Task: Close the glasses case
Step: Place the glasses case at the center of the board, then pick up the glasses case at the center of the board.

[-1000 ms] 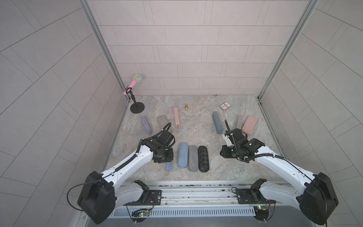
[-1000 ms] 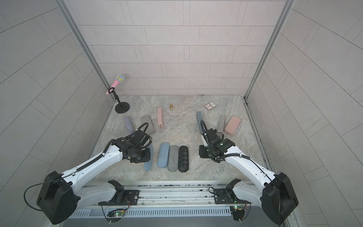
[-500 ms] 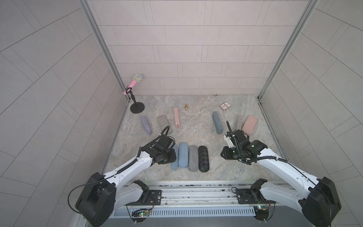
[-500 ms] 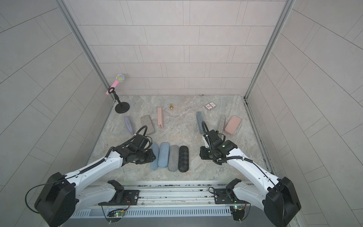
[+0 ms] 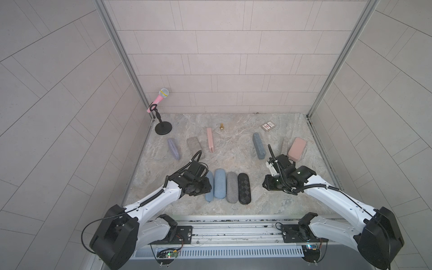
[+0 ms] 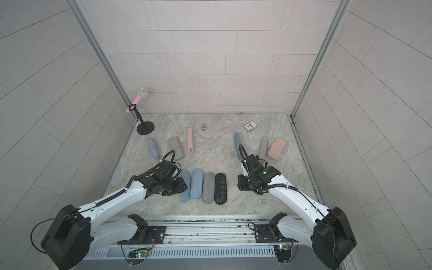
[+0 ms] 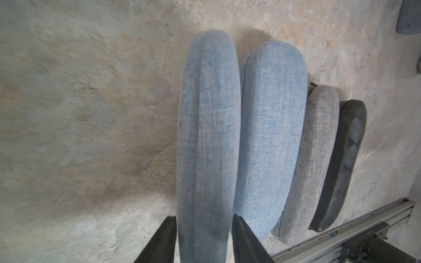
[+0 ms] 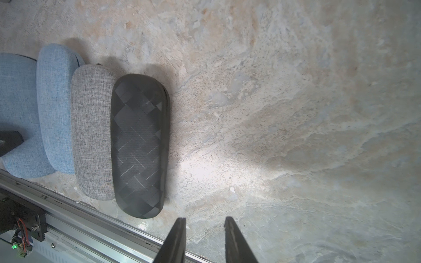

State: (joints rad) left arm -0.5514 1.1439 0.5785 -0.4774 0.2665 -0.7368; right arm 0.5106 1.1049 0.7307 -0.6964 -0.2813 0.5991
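I see my left tool [image 7: 204, 218] closed on the outer blue case [image 7: 208, 136], gripping it; my right tool [image 8: 205, 219] gapes empty.

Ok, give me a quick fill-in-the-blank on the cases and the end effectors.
The case between the left end effector's fingers is ____.
The black case lies nearest the ____ end effector.
The right end effector holds ____.
Missing words: blue; right; nothing.
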